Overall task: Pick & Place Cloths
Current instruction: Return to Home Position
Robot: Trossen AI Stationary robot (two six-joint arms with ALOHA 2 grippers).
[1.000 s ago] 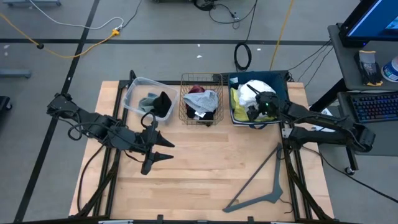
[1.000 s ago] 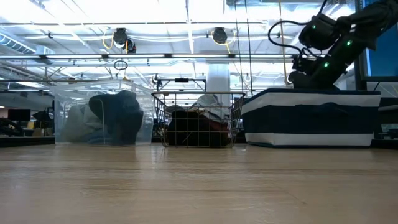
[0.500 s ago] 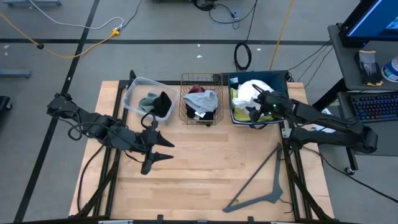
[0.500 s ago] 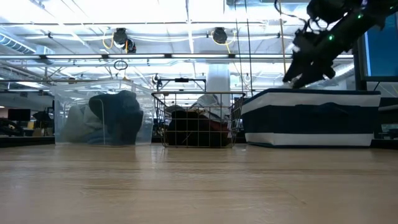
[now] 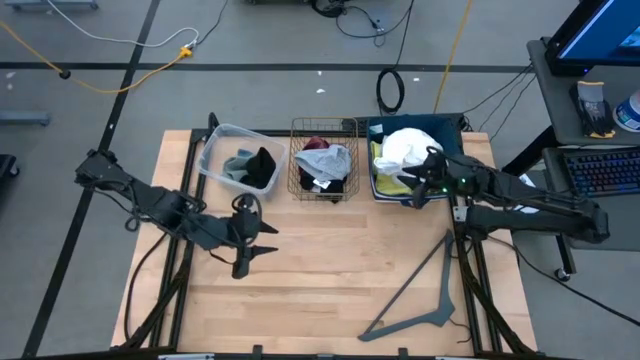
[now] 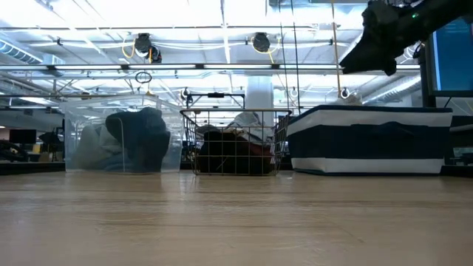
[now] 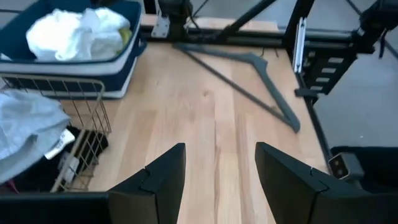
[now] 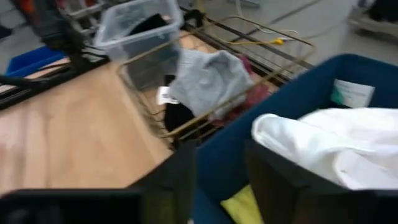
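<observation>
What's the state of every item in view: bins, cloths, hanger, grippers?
blue bin: upright, partly filled
white shirt: bunched in blue bin, on top
yellow cloth: in blue bin, partly under shirt
wire basket: filled, light grey cloth on top
clear bin: holds black cloth, grey-blue cloth
hanger: flat on table
left gripper: open, empty, over table
right gripper: partly open, closing, empty, above blue bin's front edge

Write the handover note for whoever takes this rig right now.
Left gripper: open, empty, above the table, left of middle.
Right gripper: partly open, closing, empty, above the blue bin's front edge.
Cloths: white shirt on yellow cloth in the blue bin; grey cloth, maroon cloth, dark cloth in the wire basket; black cloth, grey-blue cloth in the clear bin.
Done: every cloth in view is binned.
Left: probably only homing both arms.
</observation>
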